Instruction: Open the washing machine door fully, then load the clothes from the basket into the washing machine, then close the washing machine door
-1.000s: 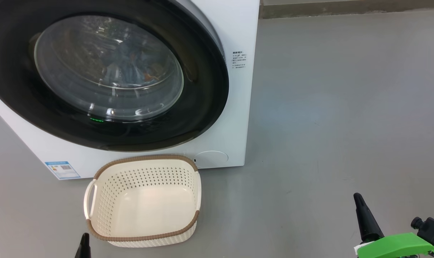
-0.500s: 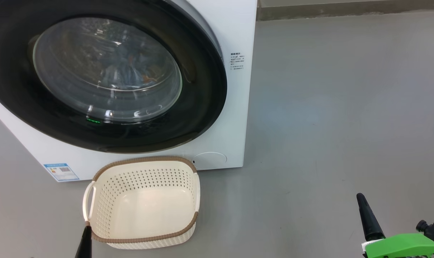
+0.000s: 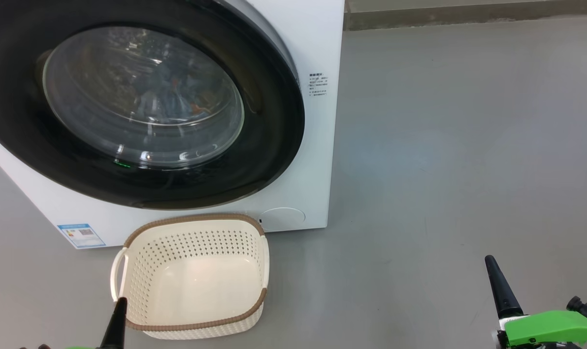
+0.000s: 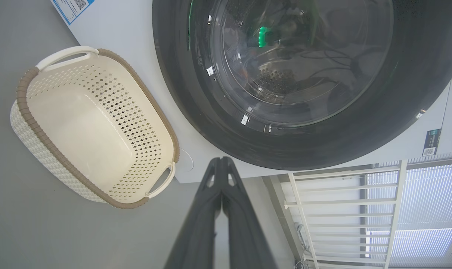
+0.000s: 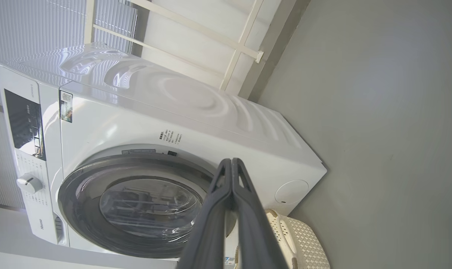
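Plainly the door [image 3: 274, 145] sits flush against the front of the washing machine [image 3: 317, 39], its black ring closed all round; through the glass the clothes [image 3: 170, 99] show as a dim blue heap with a speck of orange, inside the drum; the basket [image 3: 191, 219] stands on the floor [image 3: 444, 145] just before the machine's lower front, with nothing in it. So all three parts of the task look done, judging by how things lie.

What has changed over the last second is small; the whole head view has slid a little, machine and basket drifting down and left together, which is the camera moving and not the things; against that, the left gripper [image 3: 121, 303] has crept up from the bottom edge, so its tip now overlaps the basket's near left rim in that view, though I cannot tell whether it touches; the right gripper [image 3: 489, 259] has hardly shifted, low at the right and well apart from basket and machine. Both grippers are pressed shut with nothing between the fingers, as each wrist view shows. I read this as the arms settling after the job; the one thing to mind is the left tip nudging the basket.
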Robot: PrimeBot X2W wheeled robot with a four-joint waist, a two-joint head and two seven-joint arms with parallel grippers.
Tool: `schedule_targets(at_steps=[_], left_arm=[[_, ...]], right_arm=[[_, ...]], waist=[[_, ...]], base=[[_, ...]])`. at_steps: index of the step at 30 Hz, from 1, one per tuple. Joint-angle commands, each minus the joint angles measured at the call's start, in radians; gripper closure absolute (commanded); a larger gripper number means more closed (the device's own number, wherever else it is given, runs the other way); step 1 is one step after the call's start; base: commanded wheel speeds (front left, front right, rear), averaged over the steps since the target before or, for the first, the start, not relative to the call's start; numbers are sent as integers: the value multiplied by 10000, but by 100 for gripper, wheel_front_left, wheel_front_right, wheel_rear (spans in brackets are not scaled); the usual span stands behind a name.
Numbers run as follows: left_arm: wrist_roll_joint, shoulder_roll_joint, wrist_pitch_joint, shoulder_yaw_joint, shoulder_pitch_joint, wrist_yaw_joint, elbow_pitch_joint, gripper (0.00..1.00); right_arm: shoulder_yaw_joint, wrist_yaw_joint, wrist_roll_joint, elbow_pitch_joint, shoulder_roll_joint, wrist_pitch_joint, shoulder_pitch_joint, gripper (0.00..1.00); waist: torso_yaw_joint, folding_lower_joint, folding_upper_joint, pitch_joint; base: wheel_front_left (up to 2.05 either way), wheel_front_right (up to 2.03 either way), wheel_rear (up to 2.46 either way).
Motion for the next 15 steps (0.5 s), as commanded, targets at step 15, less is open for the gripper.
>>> schedule_targets(at_steps=[15], left_arm=[[-1797, 259, 495, 323, -717, -128, -141, 100]], right_arm=[[32, -15, 2077, -222, -22, 504, -515, 100]], waist=[[-69, 0, 0, -61]], base=[[0, 0, 0]])
